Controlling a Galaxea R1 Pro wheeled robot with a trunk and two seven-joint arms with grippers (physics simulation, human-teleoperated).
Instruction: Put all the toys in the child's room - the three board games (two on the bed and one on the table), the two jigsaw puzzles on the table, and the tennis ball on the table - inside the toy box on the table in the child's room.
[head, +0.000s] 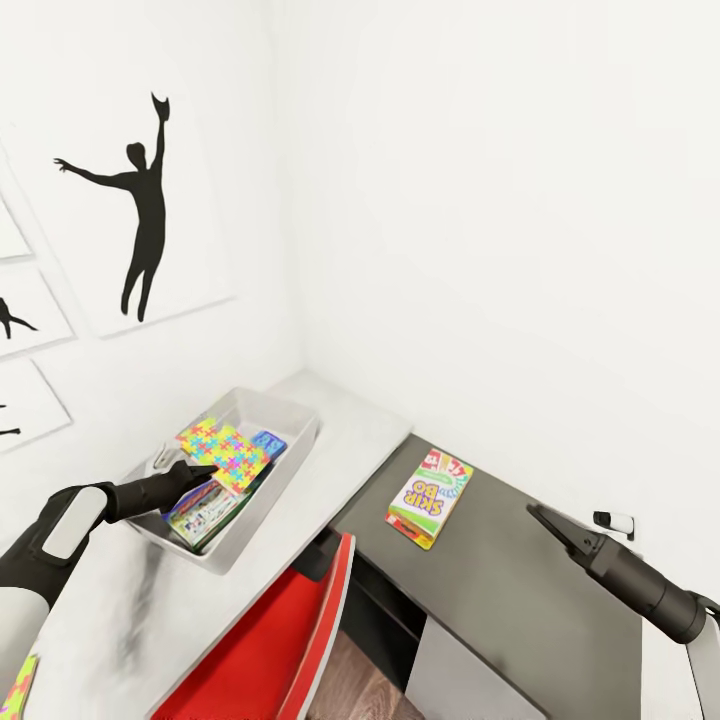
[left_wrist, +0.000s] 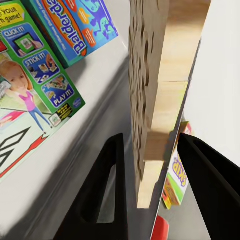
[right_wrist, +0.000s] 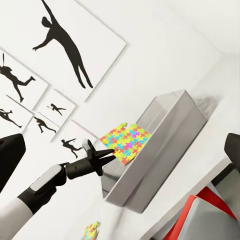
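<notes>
Up in the room's corner, the shallow grey toy box with sloping sides (head: 290, 455) sits on the glossy pale grey table (head: 350, 440), close to both white walls, one long side toward the picture wall, the other facing bare tabletop that runs to the front edge. Beyond that edge the surface drops to the lower dark grey side section (head: 520, 590), which is open across most of its width.

The left gripper (head: 205, 470) reaches over the box's near end with its black jaws closed on the corner of a bright multicoloured jigsaw puzzle sheet (head: 225, 448); the sheet is held above the box's contents, its wooden underside showing close up in the left wrist view. Under it lie two flat printed board game boxes (left_wrist: 75, 22), one lettered Balderdash.

A white and yellow Skip-Bo game box (head: 430, 497) lies flat on the dark section, well apart from the toy box. The right gripper (head: 540, 518) hovers above that section, to the right of the Skip-Bo box, holding nothing, jaws spread in its wrist view.

A red and white swivel chair (head: 285, 640) is tucked against the table's front edge. Another multicoloured puzzle sheet (head: 18, 685) lies at the table's near left end.
</notes>
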